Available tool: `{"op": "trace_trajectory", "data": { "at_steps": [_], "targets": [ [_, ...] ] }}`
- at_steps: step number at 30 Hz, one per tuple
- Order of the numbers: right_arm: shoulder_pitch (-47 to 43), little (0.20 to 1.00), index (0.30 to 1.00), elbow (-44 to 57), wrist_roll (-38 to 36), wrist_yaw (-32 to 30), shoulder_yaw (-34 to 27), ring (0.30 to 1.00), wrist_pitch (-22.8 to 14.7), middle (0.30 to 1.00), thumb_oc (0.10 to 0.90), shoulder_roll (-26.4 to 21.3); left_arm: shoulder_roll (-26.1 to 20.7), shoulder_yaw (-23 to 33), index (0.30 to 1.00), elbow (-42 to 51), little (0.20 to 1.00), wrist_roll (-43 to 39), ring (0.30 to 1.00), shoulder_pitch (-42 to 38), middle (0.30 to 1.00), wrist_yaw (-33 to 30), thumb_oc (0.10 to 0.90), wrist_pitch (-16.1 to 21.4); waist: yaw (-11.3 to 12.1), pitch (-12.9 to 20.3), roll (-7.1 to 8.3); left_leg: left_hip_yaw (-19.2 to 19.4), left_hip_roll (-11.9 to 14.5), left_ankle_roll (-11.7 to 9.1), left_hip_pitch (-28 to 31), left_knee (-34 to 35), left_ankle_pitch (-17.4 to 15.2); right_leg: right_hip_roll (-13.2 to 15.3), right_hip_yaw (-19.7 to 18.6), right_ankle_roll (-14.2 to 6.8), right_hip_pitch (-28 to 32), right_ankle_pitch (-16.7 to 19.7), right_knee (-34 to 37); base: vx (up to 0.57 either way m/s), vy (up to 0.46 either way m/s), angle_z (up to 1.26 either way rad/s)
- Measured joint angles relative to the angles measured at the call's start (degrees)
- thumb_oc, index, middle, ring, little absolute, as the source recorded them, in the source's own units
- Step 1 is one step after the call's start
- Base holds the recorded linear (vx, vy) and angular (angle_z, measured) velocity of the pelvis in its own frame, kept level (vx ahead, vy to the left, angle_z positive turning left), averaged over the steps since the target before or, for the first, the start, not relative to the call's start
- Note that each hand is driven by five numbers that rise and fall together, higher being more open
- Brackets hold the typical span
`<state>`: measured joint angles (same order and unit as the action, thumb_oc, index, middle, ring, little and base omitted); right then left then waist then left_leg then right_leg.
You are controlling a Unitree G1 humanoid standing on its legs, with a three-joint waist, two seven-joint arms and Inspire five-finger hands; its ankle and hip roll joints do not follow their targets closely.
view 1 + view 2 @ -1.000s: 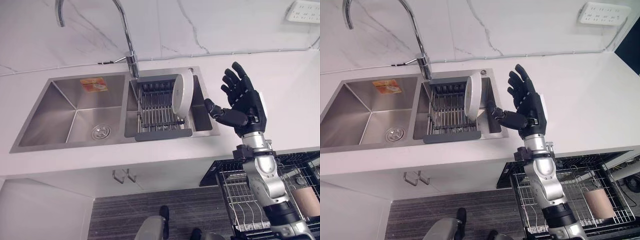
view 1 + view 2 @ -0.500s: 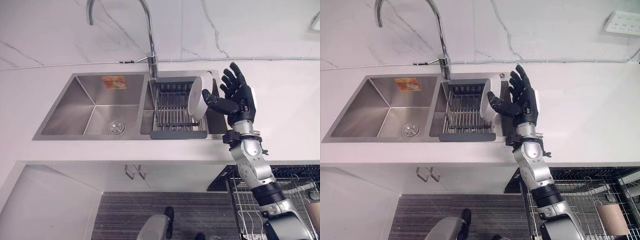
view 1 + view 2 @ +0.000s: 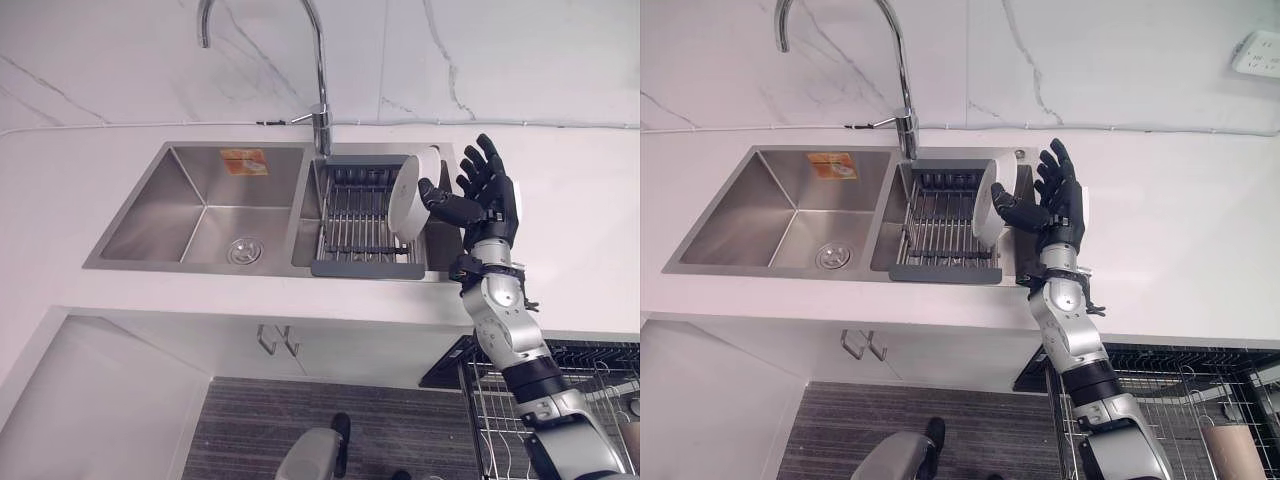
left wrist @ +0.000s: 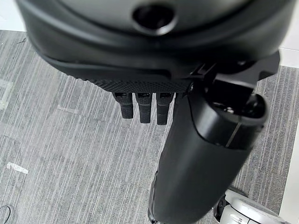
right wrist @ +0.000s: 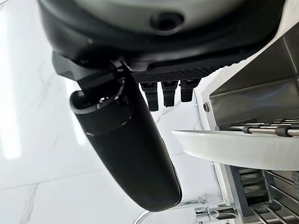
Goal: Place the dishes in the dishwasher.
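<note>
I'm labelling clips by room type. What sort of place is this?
Most likely a home-style kitchen: a steel double sink with a tall tap, a white plate in a drying rack, and a pulled-out dishwasher rack.

Your robot's right arm and hand
Silver-grey jointed arm [image 3: 505,325] ends in a dark fingered right hand [image 3: 490,200]; your left hand [image 4: 154,56] is equally dark.
</note>
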<state>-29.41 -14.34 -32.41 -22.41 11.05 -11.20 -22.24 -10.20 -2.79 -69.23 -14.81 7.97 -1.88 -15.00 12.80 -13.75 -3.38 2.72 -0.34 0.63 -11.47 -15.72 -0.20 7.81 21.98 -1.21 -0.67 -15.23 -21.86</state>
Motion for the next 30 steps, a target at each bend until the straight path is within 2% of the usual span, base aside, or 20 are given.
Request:
{"op": "trace_trajectory", "data": {
  "at_steps": [5, 11, 21, 25, 30],
  "targets": [
    [-0.02, 0.9, 0.9, -0.24, -2.7, 0.83, 0.02, 0.9, 0.11, 0.9, 0.8, 0.17, -0.04, -0.7, 0.9, 0.02, 0.9, 0.02, 0.9, -0.04, 0.9, 0.02, 0.8, 0.02, 0.04, -0.02, -0.08, 0.0, 0.01, 0.0, -0.02, 0.02, 0.0, -0.02, 0.0, 0.05, 0.1, -0.03, 0.01, 0.0, 0.0, 0.0],
    [-0.51, 0.9, 0.9, -5.91, -4.95, 1.34, 0.02, 0.9, 0.52, 0.9, 0.8, 1.99, -0.17, -1.78, 0.9, 0.02, 0.9, -0.03, 0.9, -0.25, 0.9, 0.04, 0.8, 0.08, 0.09, -0.05, -0.22, -0.16, -0.02, -0.02, -0.24, 0.03, 0.01, -0.04, 0.22, 0.06, 0.15, -0.04, 0.03, 0.0, 0.001, 0.01],
    [-0.98, 0.9, 0.9, -9.01, -5.96, 1.72, 0.01, 0.9, 0.73, 0.9, 0.8, 2.31, -0.23, -2.06, 0.9, -0.37, 0.9, -0.09, 0.9, -0.16, 0.9, 0.1, 0.8, 0.26, 0.41, -0.09, -1.47, -1.5, -0.6, 0.08, -0.2, 0.02, 0.27, 0.02, 1.5, 0.0, 1.11, -0.06, 0.69, 0.01, 0.019, 0.07],
    [-2.82, 0.9, 0.9, -12.33, -6.11, 4.6, -0.09, 0.9, 0.64, 0.9, 0.8, 1.48, -0.45, -1.97, 0.9, -2.27, 0.9, 0.0, 0.9, -0.09, 0.9, 2.02, 0.8, 1.68, 1.34, -0.31, -2.38, -1.49, -0.65, 0.05, -0.35, 0.18, 0.26, 0.15, 1.5, 0.08, 0.9, -0.13, 0.71, 0.0, 0.03, 0.0],
    [-2.83, 0.9, 0.9, -13.51, -6.19, 6.46, -0.12, 0.9, 0.69, 0.9, 0.8, 1.46, -0.86, -1.59, 0.9, -2.28, 0.9, 0.04, 0.9, -0.02, 0.9, 3.22, 0.8, 1.68, 1.62, -0.43, -2.53, -1.57, -0.89, 0.22, -0.47, 0.54, 0.43, 0.38, 1.93, -0.13, 0.88, -0.13, 0.9, 0.0, 0.013, 0.03]
  ]
}}
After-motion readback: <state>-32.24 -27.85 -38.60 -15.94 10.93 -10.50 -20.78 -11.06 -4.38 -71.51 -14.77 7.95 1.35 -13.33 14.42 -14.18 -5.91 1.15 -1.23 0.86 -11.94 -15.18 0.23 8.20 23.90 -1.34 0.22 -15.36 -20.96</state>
